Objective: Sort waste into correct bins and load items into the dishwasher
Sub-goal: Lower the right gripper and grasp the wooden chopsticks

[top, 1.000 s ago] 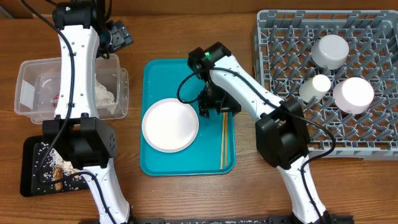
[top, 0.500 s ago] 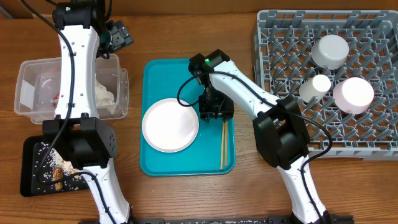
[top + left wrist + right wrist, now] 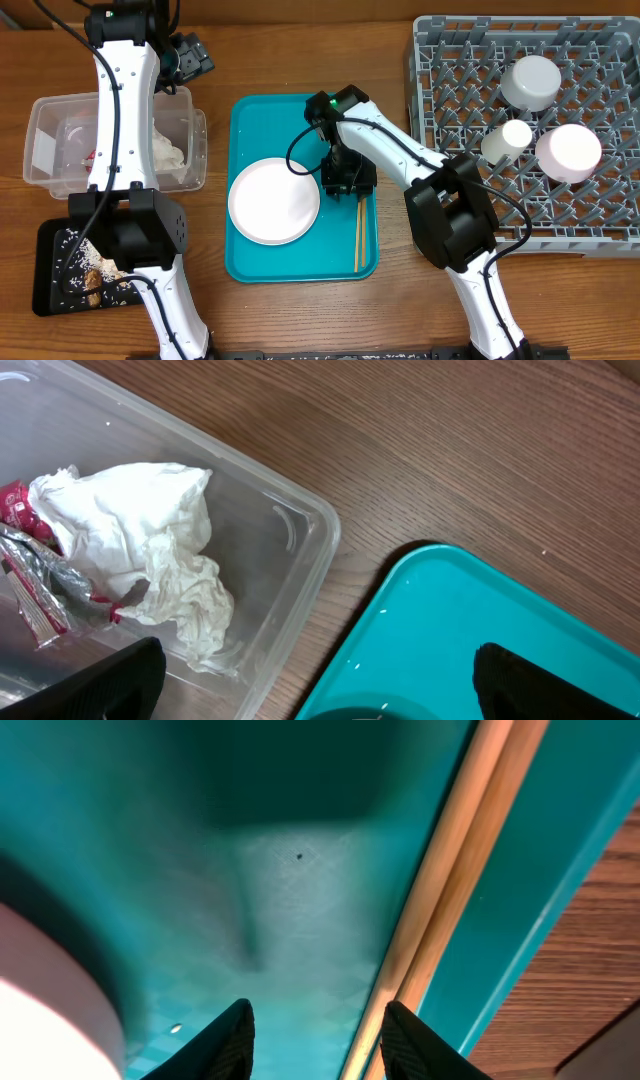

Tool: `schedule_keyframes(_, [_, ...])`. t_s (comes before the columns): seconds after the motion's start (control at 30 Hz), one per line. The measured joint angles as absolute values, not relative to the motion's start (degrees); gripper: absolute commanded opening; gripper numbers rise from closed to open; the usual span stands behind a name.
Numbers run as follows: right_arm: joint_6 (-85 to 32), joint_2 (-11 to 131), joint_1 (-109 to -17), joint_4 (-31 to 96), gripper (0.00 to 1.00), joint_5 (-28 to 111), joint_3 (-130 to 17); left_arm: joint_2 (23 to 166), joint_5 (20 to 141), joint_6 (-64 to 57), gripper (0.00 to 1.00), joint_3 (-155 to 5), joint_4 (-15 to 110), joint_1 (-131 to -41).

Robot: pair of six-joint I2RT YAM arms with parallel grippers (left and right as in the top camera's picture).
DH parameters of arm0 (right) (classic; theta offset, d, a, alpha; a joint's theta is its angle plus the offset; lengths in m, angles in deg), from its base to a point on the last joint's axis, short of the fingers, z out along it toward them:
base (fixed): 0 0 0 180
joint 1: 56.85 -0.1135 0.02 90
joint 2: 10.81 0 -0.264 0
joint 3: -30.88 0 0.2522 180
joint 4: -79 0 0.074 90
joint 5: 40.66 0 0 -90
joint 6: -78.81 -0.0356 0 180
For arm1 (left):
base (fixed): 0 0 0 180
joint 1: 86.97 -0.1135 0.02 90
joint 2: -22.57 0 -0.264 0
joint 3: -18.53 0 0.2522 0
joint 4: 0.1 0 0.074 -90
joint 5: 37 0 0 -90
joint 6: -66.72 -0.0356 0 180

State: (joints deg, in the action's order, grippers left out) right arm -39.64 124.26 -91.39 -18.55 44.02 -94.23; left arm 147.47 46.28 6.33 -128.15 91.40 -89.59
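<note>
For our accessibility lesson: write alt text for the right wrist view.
The right gripper, its jaws apart, hangs close over a teal tray, with a pair of wooden chopsticks running diagonally beside one jaw. A pale plate edge shows lower left, wooden table lower right.

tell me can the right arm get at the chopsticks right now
Probably yes: the right gripper hangs low over the teal tray, beside the chopsticks, which lie bare; the plate sits apart.
</note>
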Motion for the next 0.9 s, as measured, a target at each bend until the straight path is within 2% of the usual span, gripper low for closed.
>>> schedule_keyframes(0.43, [-39.66,124.26,-91.39,-16.72,0.48,44.32,-92.83,147.47,46.28,6.33,1.0,-128.15,91.33,-89.59])
schedule_keyframes(0.9, [-39.66,123.4,-91.39,-15.03,0.47,44.37,-91.08,147.47,46.28,6.33,1.0,-128.15,91.33,-89.59])
